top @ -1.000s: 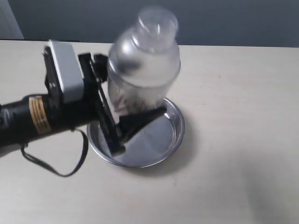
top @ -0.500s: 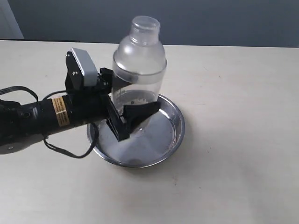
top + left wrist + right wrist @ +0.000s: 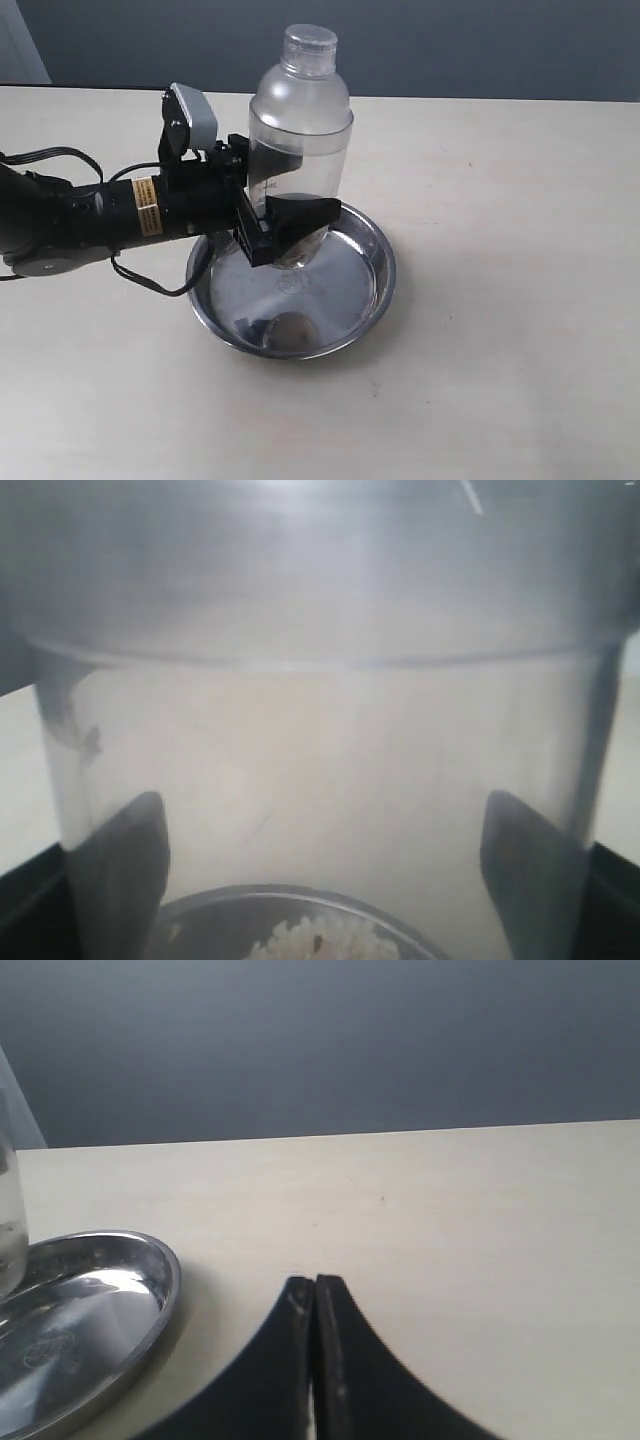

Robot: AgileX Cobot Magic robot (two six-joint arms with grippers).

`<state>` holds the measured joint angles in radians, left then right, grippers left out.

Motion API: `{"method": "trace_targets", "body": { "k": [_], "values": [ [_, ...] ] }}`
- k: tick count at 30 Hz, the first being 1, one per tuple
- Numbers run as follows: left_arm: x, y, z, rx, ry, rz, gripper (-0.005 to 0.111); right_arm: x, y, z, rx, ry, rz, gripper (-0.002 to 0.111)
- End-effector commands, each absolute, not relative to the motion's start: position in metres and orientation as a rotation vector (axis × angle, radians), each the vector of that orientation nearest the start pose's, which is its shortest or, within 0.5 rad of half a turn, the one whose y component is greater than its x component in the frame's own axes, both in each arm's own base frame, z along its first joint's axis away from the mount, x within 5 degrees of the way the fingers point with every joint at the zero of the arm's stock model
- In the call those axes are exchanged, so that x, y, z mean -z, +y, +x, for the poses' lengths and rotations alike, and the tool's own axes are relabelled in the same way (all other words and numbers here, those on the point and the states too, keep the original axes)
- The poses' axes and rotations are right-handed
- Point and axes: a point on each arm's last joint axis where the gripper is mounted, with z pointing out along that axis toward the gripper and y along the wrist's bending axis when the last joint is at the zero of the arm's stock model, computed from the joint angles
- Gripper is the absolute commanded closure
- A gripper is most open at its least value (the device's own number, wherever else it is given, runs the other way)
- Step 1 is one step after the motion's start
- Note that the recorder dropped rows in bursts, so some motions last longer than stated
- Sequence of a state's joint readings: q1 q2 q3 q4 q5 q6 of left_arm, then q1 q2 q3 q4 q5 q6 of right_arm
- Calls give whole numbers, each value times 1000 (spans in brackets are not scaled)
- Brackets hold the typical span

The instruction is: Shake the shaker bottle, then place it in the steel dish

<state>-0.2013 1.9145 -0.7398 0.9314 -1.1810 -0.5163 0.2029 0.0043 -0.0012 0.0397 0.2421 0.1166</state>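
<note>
Black fingers (image 3: 120, 870) of your left gripper (image 3: 295, 208) stand wide apart and clamp the shaker bottle (image 3: 300, 120) on its lower body, one finger on each side, as the left wrist view shows through the clear wall. You can see the near finger in the exterior view lying across the front of the bottle, low down. The bottle stands upright, its long axis vertical, with the small cap (image 3: 309, 42) on top and the frosted dome just under it. A little heap of pale granules (image 3: 320, 942) lies at the bottom inside the bottle (image 3: 320, 730). Its base hangs low over the back part of the steel dish (image 3: 385, 270), within the rim; whether it touches the flat bottom you cannot tell from these views. The dish sits flat on the pale table (image 3: 500, 350), and the left arm reaches in over the dish's left rim, a black cable (image 3: 150, 282) looping beneath it. Your right gripper (image 3: 315, 1360) is well apart from the bottle, its two black fingers pressed together with nothing between them, out of sight in the exterior view.
</note>
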Motion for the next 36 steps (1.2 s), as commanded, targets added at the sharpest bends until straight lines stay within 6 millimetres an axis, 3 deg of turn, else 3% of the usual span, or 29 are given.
{"method": "trace_targets", "body": {
  "k": [1, 17, 29, 30, 36],
  "values": [
    [-152, -134, 317, 916, 1531, 734, 106, -192, 12, 54, -274, 1720, -42, 109],
    [-113, -137, 321, 953, 1621, 753, 106, -192, 12, 54, -274, 1720, -42, 109],
    [-110, -139, 316, 920, 1574, 879, 106, -192, 12, 54, -274, 1720, -42, 109],
    [-110, -139, 317, 917, 1573, 878, 105, -192, 12, 54, -274, 1720, -42, 109],
    [-103, -139, 315, 928, 1587, 893, 73, -192, 12, 54, -274, 1720, -42, 109]
  ]
}}
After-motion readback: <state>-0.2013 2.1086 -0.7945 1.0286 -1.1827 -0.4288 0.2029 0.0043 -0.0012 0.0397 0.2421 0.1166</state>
